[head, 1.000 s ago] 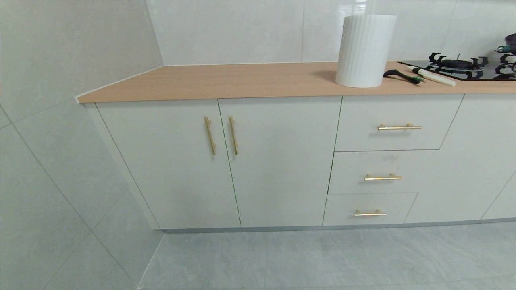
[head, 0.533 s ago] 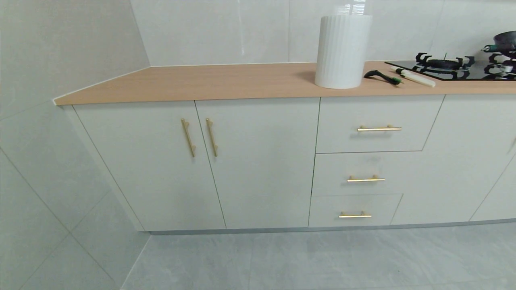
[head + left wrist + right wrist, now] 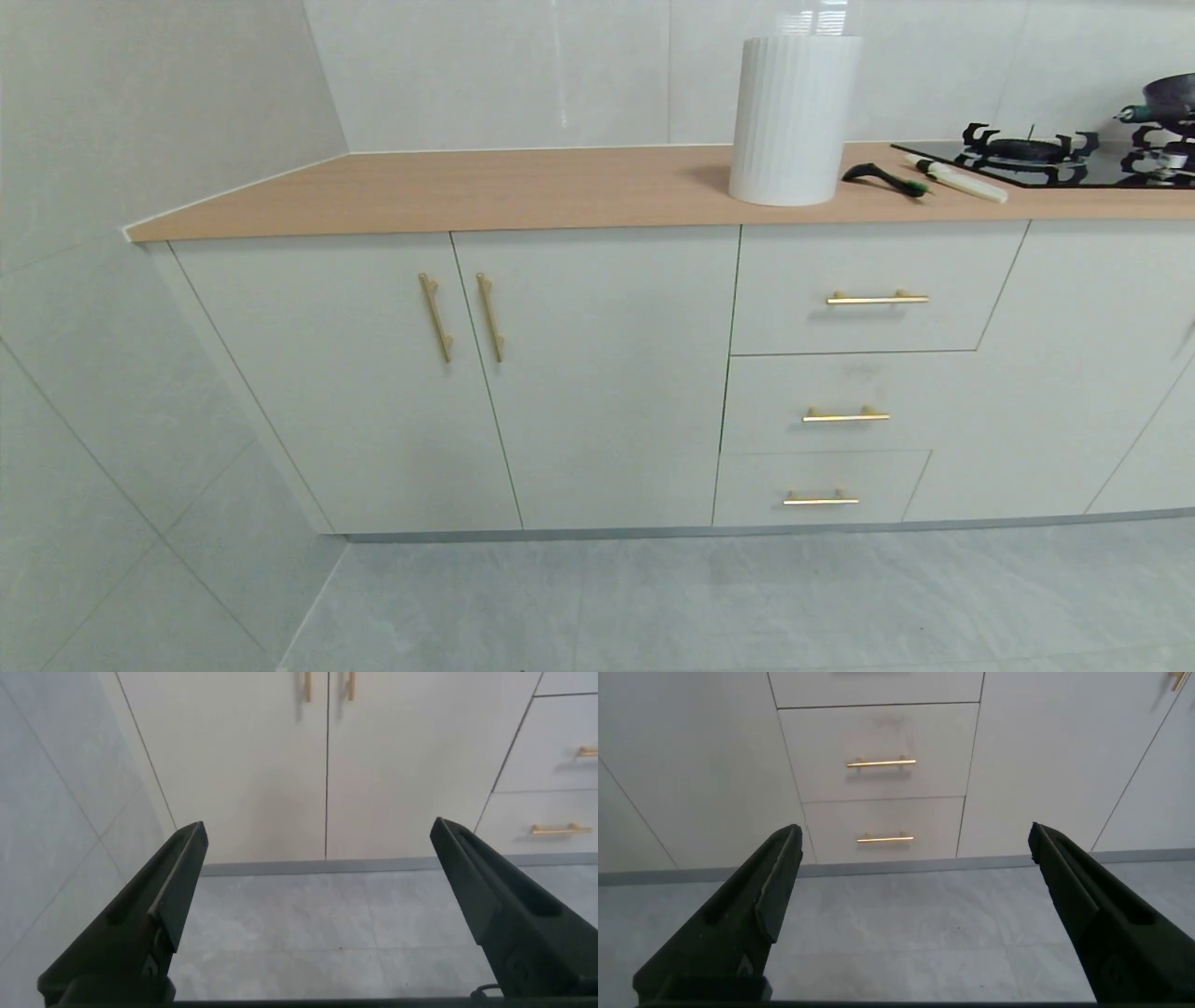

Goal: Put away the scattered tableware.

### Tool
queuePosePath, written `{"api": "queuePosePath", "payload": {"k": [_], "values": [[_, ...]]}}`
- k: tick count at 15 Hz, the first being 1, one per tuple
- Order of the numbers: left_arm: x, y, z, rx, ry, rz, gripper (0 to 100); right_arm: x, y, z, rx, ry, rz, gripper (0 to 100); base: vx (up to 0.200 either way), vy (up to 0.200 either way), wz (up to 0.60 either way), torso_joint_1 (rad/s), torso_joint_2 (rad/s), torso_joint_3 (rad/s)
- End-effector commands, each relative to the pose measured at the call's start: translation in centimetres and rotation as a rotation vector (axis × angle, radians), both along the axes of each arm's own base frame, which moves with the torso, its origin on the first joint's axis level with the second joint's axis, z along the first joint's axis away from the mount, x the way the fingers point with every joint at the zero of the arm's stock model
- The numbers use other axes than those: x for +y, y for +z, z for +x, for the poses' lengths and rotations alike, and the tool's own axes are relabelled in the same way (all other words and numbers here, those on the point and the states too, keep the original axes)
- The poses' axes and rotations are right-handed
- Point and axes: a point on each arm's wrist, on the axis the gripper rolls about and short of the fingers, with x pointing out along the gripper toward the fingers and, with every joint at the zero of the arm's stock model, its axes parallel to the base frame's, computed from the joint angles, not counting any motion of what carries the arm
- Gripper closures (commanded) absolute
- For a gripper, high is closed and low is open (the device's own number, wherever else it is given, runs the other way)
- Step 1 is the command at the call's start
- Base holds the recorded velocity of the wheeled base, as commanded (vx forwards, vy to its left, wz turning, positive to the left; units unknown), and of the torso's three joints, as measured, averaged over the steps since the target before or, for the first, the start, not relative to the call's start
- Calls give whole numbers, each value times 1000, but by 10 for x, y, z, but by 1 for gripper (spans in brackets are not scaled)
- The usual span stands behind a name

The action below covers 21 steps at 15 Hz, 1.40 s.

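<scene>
On the wooden counter point(image 3: 523, 191) a black-handled utensil point(image 3: 885, 177) and a white-handled knife point(image 3: 960, 179) lie beside a tall white ribbed holder point(image 3: 793, 119). My left gripper point(image 3: 318, 873) hangs open above the floor, facing the double cabinet doors point(image 3: 326, 761). My right gripper point(image 3: 915, 873) is open too, low before the lower drawers point(image 3: 881, 763). Both are empty and well below the counter.
A gas hob point(image 3: 1055, 159) with a dark pan point(image 3: 1172, 98) sits at the counter's right end. Under the counter are two doors with gold handles point(image 3: 462, 317) and a stack of three drawers point(image 3: 864, 299). A tiled wall point(image 3: 112, 280) closes the left side. Grey floor tiles point(image 3: 747, 597) lie in front.
The camera has swung to the right since a second ago, so the whole scene sits further left in the head view. Nothing on the counter has moved.
</scene>
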Motion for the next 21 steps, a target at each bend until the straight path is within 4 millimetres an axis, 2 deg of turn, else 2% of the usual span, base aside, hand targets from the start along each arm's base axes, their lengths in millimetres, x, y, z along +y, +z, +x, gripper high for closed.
{"api": "queuePosePath", "payload": {"k": [1,10,21], "values": [[0,0,0,1,-8,0,0,0,0,0,1,1,0,0,200,0,0,7,2,7],[0,0,0,1,-11,1,0,0,0,0,1,1,0,0,200,0,0,0,3,3],[0,0,0,0,-8,-18,0,0,0,0,1,1,3,0,0,0,0,0,0,0]]}}
